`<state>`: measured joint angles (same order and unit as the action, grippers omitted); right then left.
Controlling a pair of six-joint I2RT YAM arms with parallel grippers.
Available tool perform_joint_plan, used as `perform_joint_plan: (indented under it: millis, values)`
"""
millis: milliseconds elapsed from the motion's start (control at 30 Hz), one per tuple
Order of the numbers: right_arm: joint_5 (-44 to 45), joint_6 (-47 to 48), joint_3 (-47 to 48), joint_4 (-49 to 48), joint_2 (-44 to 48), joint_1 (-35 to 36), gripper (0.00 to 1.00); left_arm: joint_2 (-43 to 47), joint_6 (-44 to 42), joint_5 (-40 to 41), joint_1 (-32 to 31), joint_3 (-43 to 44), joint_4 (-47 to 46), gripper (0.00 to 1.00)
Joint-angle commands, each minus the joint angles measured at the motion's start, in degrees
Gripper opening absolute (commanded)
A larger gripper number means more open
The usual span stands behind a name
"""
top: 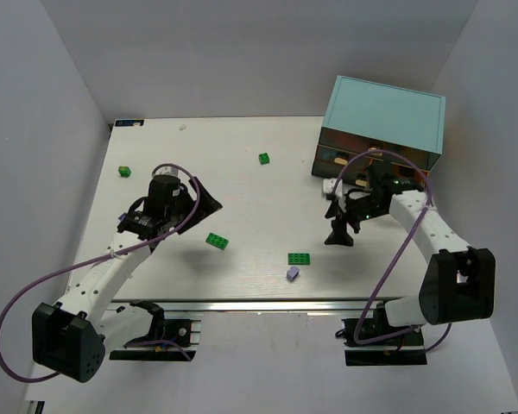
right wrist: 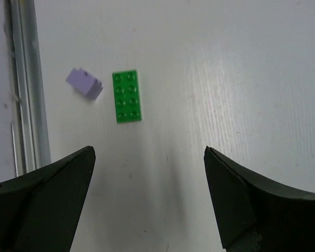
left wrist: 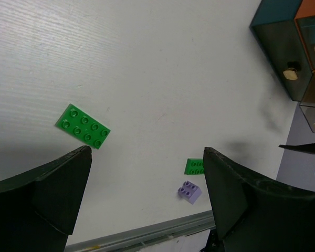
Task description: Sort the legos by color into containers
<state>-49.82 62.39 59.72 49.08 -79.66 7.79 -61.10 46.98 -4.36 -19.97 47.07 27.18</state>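
Both pairs stand wide with nothing between them. My left fingers (left wrist: 47,194) hang over bare bench (top: 242,198), well left of the cabinet (top: 382,116), with room all round. My right fingers (right wrist: 252,205) hover just in front of the cabinet, right of the bench's middle. Beyond their tips, apart from them, a green brick (right wrist: 126,96) lies beside a lavender brick (right wrist: 84,83) by the rail (right wrist: 26,79). A second green brick (left wrist: 83,126) lies just past my left fingers.

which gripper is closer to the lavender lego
Right. The right gripper hovers just beyond the lavender lego, slightly to its right; the left gripper sits farther off, beyond and left.
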Motion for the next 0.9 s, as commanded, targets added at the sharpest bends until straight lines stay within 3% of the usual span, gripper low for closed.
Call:
perform_joint_plan:
  millis: [0, 133, 333, 667, 867]
  values:
    - [9.36, 21.97, -3.46, 4.83, 1.96, 3.19, 0.89, 0.1, 1.44, 2.77, 0.02, 2.5, 4.89, 0.96]
    - [13.87, 24.01, -6.9, 1.03, 1.7, 7.93, 0.89, 1.07, 2.94, 3.48, 0.02, 1.98, 7.89, 0.96]
    - [17.2, 15.76, -9.71, -8.0, -1.29, 14.44, 0.89, 2.74, 4.26, 5.59, 0.02, 0.48, 8.86, 0.96]
    - [21.52, 5.73, -8.13, -13.48, -9.2, 24.9, 0.89, 1.77, 3.73, 7.08, 0.02, 2.33, 11.49, 0.96]
    - [26.61, -0.07, -11.73, -20.24, -9.46, 28.68, 0.81, 3.0, 4.35, 7.96, 0.02, 1.45, 12.02, 0.96]
